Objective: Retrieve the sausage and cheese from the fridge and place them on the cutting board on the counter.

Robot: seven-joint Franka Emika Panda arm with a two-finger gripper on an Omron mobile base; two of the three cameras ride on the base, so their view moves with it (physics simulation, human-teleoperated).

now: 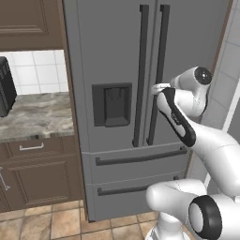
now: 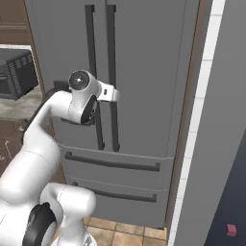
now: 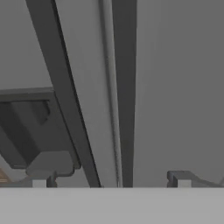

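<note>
Pincer spread wide, gripping nothing; in my hand view its two dark tips sit low in the frame, one either side of the fridge's two long dark handles. From the left base camera the hand is at centre right, up against the right-hand handle. Both doors are closed. I can read no lettering anywhere on the fridge.

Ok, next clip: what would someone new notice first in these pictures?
The tall grey fridge, both doors shut, takes up the middle of both base views. The white arm reaches up to it, and its open gripper sits right in front of the two long dark handles at the door seam, touching nothing. To the left, a marbled counter carries a dark appliance.
</note>
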